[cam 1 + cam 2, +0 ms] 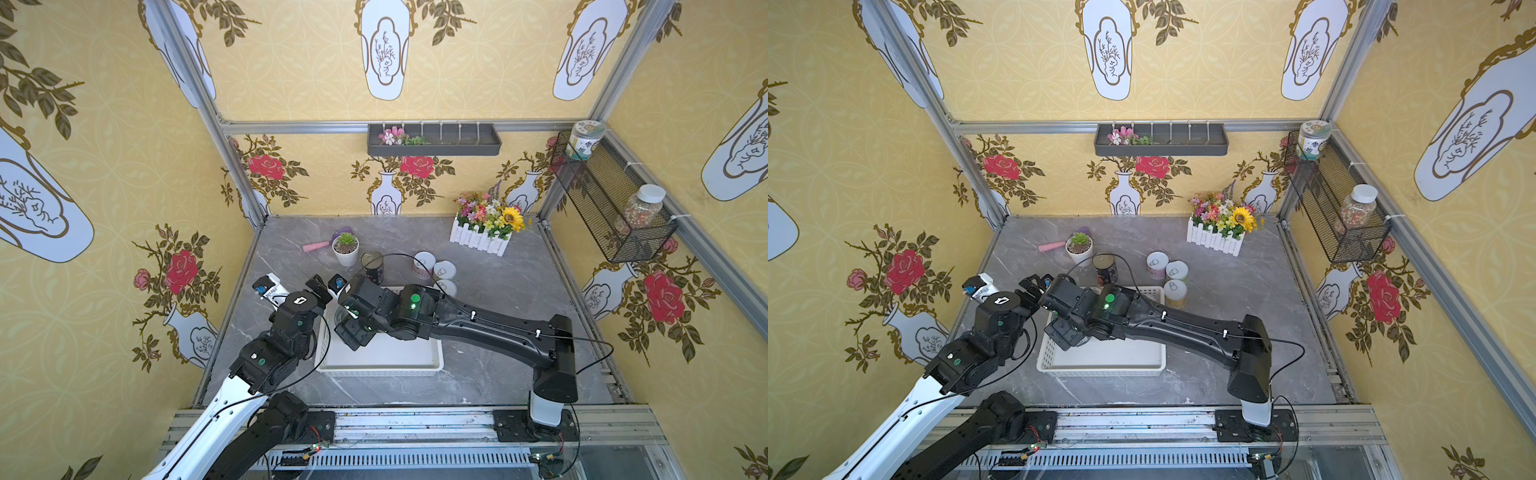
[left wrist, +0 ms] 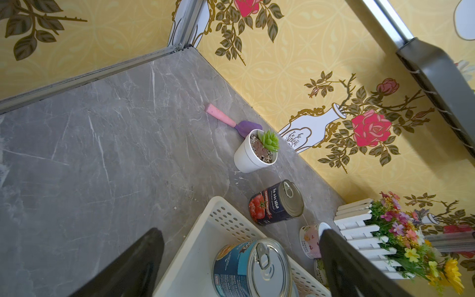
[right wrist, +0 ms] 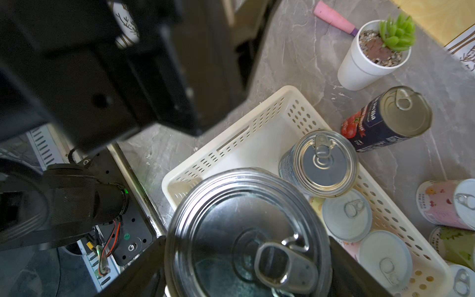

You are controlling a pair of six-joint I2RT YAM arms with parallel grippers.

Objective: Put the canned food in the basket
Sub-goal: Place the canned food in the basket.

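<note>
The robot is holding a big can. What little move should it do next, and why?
Probably lower the can straight down. The right end effector grips it over the white basket, whose near floor looks bare; other cans fill its far side.

White perforated basket (image 1: pixel 376 369), dark blue tomato can (image 2: pixel 272 205), grey marbled table (image 1: pixel 490 376)

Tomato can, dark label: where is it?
In a top view the tomato can stands upright on the table beyond the white basket, between the succulent pot and the pale cans.
</note>
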